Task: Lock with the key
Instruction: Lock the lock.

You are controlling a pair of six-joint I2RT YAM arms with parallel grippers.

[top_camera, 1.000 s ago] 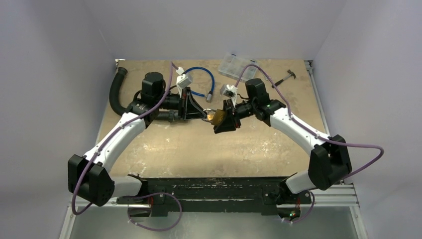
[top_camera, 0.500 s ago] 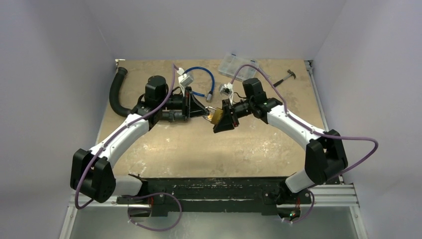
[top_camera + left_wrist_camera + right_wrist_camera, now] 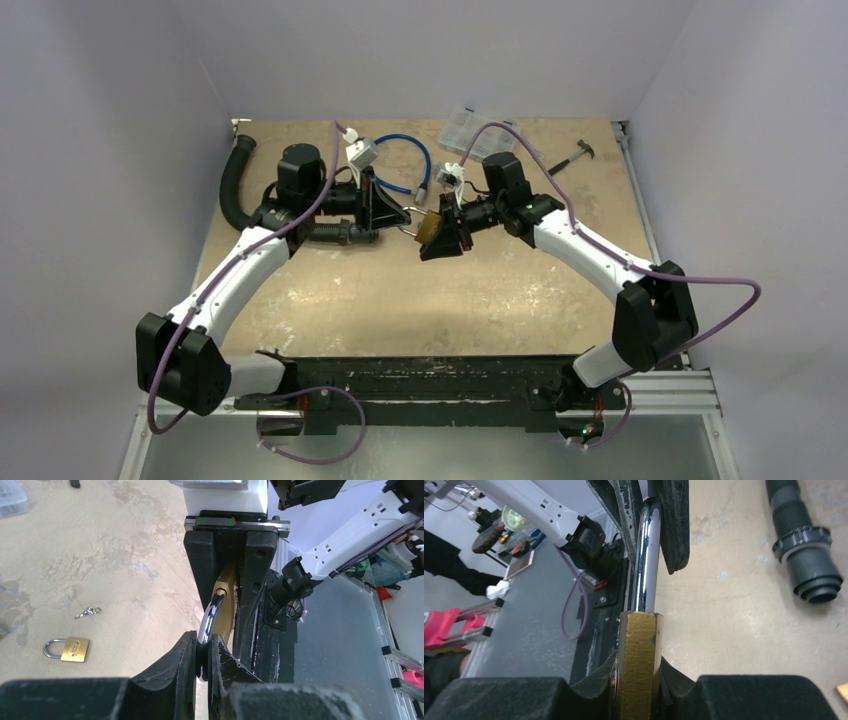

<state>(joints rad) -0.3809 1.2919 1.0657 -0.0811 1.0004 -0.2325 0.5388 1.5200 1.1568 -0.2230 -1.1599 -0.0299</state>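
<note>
1. Top view: both arms meet over the middle of the table point(image 3: 400, 290). A brass padlock point(image 3: 431, 229) is held off the surface between the left gripper point(image 3: 399, 214) and the right gripper point(image 3: 441, 233).
2. Left wrist: the left gripper is clamped on the chrome shackle point(image 3: 210, 622), and the opposing fingers pinch the brass body point(image 3: 228, 597). On the table lie a second padlock point(image 3: 67, 649) and a small keyring point(image 3: 87, 612) (probably the key, too small to be sure). Neither gripper carries it.
3. Right wrist: the right gripper is clenched on the brass body, seen edge-on. The shackle runs up into the left fingers point(image 3: 674, 525). A corrugated hose point(image 3: 809, 560) lies well apart. I cannot tell whether the shackle is seated.
4. Risks:
   - Both grippers are occupied, so fetching the key means one must release. The padlock could then swing or slip from the single remaining pinch.
   - The chrome is round and slick, so it may rotate in the left pads.
   - Opposing pulls could twist the body askew.
   - The keyhole is hidden, so alignment is uncertain.
</note>
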